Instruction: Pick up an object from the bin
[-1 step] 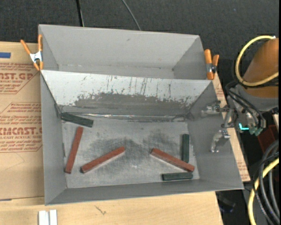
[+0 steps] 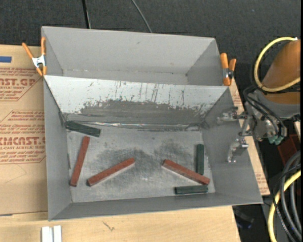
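My gripper (image 2: 230, 136) hangs over the bin's right sloping wall, above the floor, its fingers spread open with nothing between them. Nearest to it on the floor stands a short dark green bar (image 2: 199, 158), lying lengthwise at the right. Just left of that bar a red bar (image 2: 186, 171) runs slantwise toward the front right corner. Another dark green bar (image 2: 191, 189) lies flat along the front edge below them.
A red bar (image 2: 111, 172) lies slantwise mid-floor and a further red bar (image 2: 79, 160) stands steeply at the left. A dark green bar (image 2: 83, 129) rests at the back left corner. The arm with its orange cover and cables is right of the bin.
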